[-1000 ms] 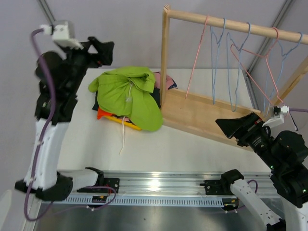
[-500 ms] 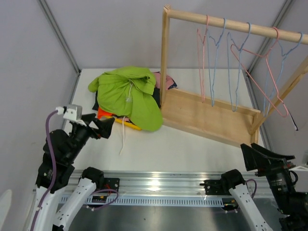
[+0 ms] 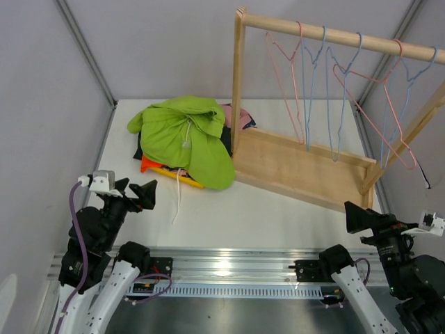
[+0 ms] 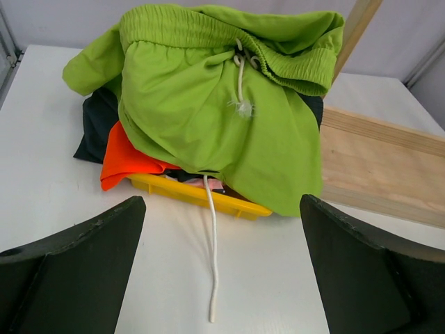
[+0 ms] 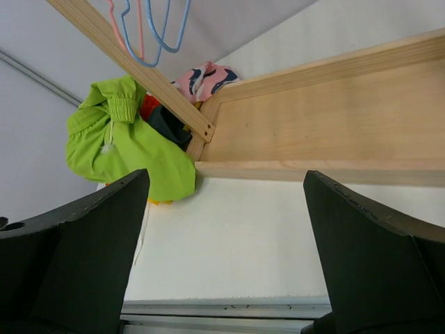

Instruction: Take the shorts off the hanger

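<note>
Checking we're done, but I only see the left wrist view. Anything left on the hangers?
Observer: No. The hangers on the rail are all bare.
Operator: Anything behind the green pair?
Observer: A pink patterned pair, lying by the rack's post.
Operator: And the right gripper?
Observer: The right gripper is open and empty, raised above the table's near right corner.

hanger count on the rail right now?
5, along the wooden rail, left to right: first pink hanger, first blue hanger, second blue hanger, second pink hanger, third blue hanger. Wires overlap, so another may be hidden.
</note>
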